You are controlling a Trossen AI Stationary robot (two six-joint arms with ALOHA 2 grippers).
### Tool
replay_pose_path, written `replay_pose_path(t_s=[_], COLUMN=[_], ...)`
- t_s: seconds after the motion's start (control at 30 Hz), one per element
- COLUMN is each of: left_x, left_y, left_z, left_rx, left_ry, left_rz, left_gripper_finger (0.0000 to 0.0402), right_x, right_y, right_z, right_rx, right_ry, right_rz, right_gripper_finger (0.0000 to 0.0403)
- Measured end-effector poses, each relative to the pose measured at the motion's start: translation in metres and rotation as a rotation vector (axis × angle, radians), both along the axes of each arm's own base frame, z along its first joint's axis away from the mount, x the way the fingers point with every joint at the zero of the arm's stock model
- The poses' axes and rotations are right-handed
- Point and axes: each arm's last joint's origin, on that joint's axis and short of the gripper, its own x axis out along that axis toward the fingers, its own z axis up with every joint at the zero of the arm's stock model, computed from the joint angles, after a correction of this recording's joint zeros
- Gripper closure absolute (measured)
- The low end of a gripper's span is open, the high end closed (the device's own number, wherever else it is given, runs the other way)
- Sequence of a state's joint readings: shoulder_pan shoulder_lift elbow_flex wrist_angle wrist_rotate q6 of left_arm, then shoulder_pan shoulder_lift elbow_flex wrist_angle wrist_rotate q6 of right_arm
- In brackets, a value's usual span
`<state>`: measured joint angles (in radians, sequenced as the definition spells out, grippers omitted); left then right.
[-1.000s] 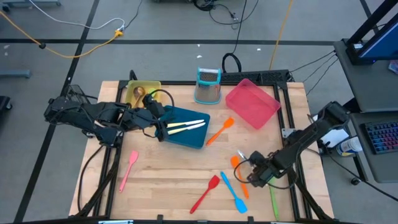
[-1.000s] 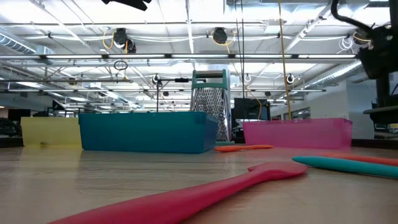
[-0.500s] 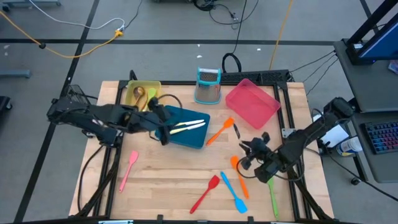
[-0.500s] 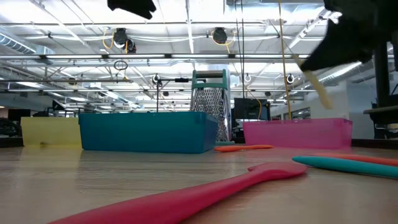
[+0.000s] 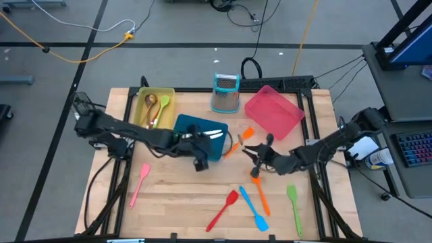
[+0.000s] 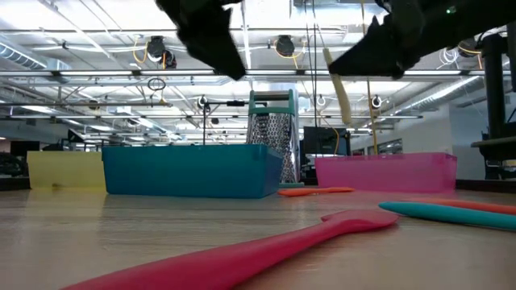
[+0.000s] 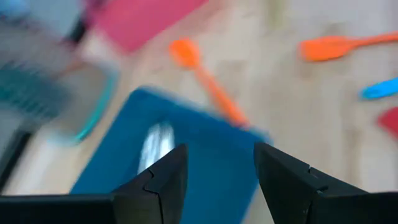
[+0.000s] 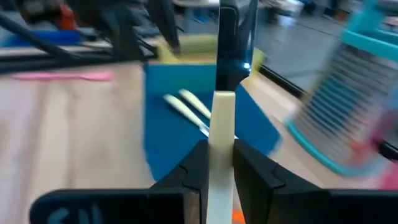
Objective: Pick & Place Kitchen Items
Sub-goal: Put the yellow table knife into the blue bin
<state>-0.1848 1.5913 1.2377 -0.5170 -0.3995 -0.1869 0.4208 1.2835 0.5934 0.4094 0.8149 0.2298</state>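
Right gripper (image 5: 248, 152): raised above the table centre, between the blue tray and the pink tray; fingers clamped on a cream-handled knife (image 8: 221, 134).
Held knife: cream handle pinched between the fingers, dark blade pointing away from the wrist; in the low view it hangs tilted in the air, clear of the table (image 5: 175, 202).
Left gripper (image 5: 200, 162): over the near edge of the blue tray (image 5: 187, 125); fingers (image 7: 163, 180) apart, nothing between them.
Blue tray contents: two cream-handled knives (image 8: 186, 106) lying side by side.
Yellow tray (image 5: 143, 101): holds a wooden spoon (image 5: 151, 102) and a green spoon (image 5: 162, 106).
Pink tray (image 5: 273, 111): back right of the table, tilted; empty.
Grater (image 5: 225, 93): upright, teal top, between the yellow tray and the pink tray at the back edge.
Loose on the table: orange spatula (image 5: 241, 138) just beside the blue tray; pink spatula (image 5: 140, 183) front left; red spatula (image 5: 223, 209), blue spatula (image 5: 253, 209) and a second orange spatula (image 5: 260, 196) together at front centre; green spatula (image 5: 293, 206) front right.
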Motion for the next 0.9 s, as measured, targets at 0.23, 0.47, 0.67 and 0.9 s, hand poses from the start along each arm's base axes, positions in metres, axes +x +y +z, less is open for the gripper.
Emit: replay_pose_path(t_s=[0.23,0.47,0.67,0.9], left_x=[0.012,-0.002,0.011,0.008], left_y=[-0.006,-0.003,-0.002,0.017], left_z=[0.005,0.042,0.019,-0.026], left_rx=[-0.051,0.0,-0.037,-0.066], left_ry=[-0.093,-0.252,-0.437,-0.615], left_rz=[-0.201,-0.261,-0.45,-0.397], left_gripper_finger=[0.0213,0.0213,0.0213,0.0213], right_x=[-0.004,-0.017,-0.022,-0.021], right_y=[-0.016,-0.025,-0.03,-0.03], right_z=[0.003,-0.007,-0.009,-0.01], right_rx=[-0.043,-0.053,-0.061,-0.106], right_ry=[-0.194,-0.284,-0.333,-0.312], right_rz=[0.153,0.22,0.259,0.302], right_gripper_finger=[0.0355,0.0355,0.0355,0.0355])
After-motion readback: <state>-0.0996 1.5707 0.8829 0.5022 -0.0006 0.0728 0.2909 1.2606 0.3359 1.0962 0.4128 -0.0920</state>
